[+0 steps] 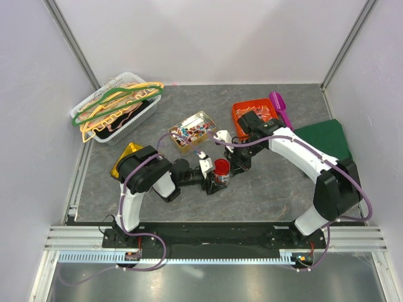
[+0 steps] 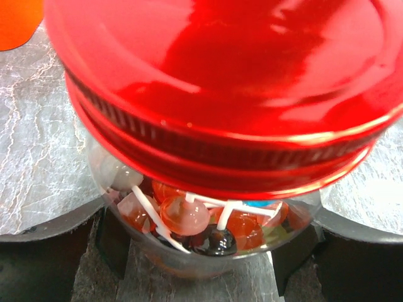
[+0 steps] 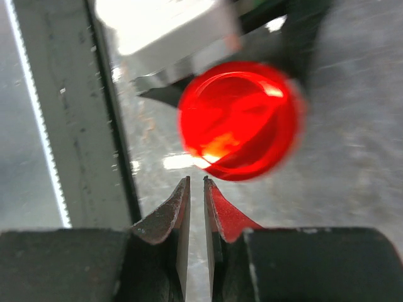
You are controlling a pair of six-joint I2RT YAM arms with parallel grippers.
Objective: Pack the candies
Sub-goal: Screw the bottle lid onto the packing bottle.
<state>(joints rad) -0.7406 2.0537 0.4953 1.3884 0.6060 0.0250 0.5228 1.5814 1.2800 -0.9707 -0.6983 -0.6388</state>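
A clear jar (image 1: 220, 177) with a round red lid (image 1: 221, 166) stands mid-table. My left gripper (image 1: 213, 179) is shut on the jar's body; its dark fingers (image 2: 110, 242) flank the glass. In the left wrist view the lid (image 2: 220, 82) fills the top, and candies (image 2: 208, 220), orange, pink and dark balls on white sticks, show through the glass. More candies (image 1: 192, 130) lie in a small tray behind. My right gripper (image 1: 235, 165) hovers just right of the lid (image 3: 238, 119), its tips (image 3: 196, 182) nearly together with only a thin slit and nothing between them.
An orange tub (image 1: 250, 112) and a purple scoop (image 1: 280, 107) sit at the back right, with a green cloth (image 1: 324, 135) beside them. A white basket of hangers (image 1: 116, 107) stands back left, and a yellow object (image 1: 126, 157) lies by the left arm.
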